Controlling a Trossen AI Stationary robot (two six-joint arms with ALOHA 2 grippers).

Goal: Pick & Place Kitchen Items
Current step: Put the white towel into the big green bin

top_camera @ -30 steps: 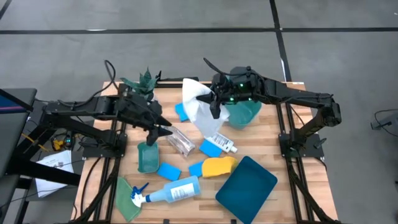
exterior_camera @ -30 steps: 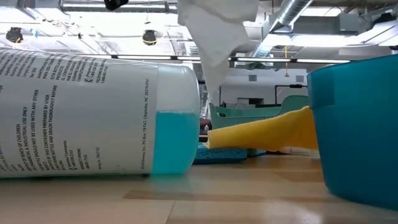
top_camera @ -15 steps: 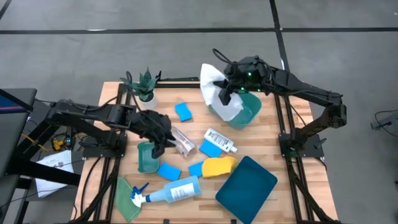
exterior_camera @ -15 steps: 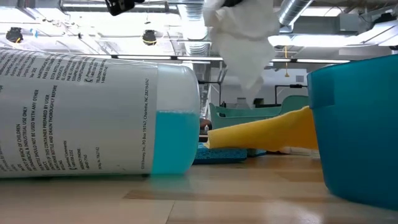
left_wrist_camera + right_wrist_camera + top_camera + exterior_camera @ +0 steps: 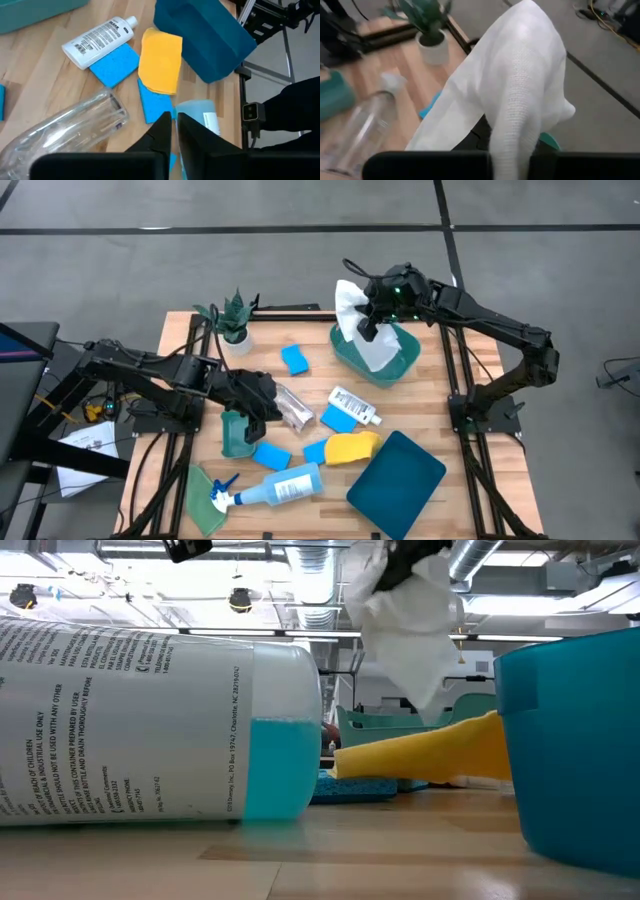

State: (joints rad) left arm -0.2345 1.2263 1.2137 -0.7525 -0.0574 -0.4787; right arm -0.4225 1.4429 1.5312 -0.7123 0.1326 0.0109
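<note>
Item one, nearest the table's front edge: pale-blue plastic spray bottle (image 5: 272,488) lying on its side with its white label uppermost; the low view shows blue liquid pooled along its lower side and dense printed text I cannot read. Beside it, a green cloth (image 5: 203,498) at the front-left corner and a large dark-teal rectangular plastic tub (image 5: 396,476) at front right, lying flat. Item two, mid-table: folded yellow cloth (image 5: 160,60) draped over a blue rectangular sponge (image 5: 156,104); a second blue sponge (image 5: 115,64) touching a small white bottle (image 5: 98,34), whose label print is too small to read. Item three: my left gripper (image 5: 262,396), fingers nearly together with nothing visibly between them, well above the table just beside a clear crinkled plastic cup (image 5: 70,130) lying on its side; I judge this a grasp that has not caught the cup. Item four, far side: a third blue sponge (image 5: 294,360) and a small potted green plant (image 5: 234,317), not part of the sorting. Item five, farthest: my right gripper (image 5: 372,320) clamped on a white knitted cloth (image 5: 515,90), held so it hangs into the teal plastic bin (image 5: 400,360) for release there.
</note>
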